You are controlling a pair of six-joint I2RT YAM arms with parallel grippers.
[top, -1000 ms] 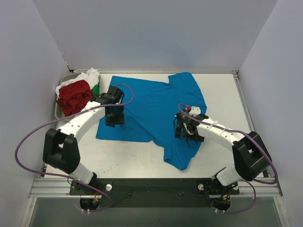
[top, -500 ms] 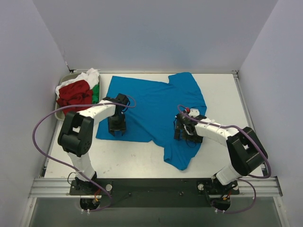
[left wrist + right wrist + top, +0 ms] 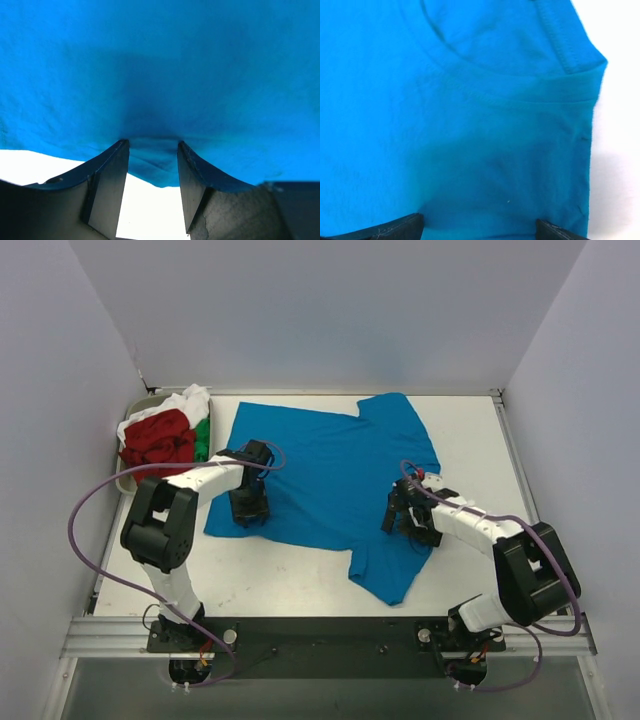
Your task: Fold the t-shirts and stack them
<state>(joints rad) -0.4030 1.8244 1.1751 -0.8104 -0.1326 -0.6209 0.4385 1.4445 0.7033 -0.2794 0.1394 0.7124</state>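
A large bright blue t-shirt (image 3: 320,460) lies spread flat across the middle of the table. My left gripper (image 3: 248,512) stands on its near left hem. In the left wrist view its jaws are partly open (image 3: 152,142), their tips pressed on the blue cloth (image 3: 160,60), with a small pucker of hem and bare white table between them. My right gripper (image 3: 403,523) is low over the shirt's right side. There it is wide open (image 3: 480,227) above the blue cloth (image 3: 445,100), just short of the ribbed collar (image 3: 510,95), holding nothing.
Red (image 3: 155,440), white (image 3: 185,400) and green (image 3: 203,435) t-shirts are heaped in a grey tray (image 3: 122,478) at the far left edge. Walls close in the table on the left, back and right. A metal rail (image 3: 330,635) runs along the near edge.
My left arm has folded in and its gripper has slid slightly nearer, onto the hem. My right gripper has moved a little right, and the near sleeve shifted right with it.
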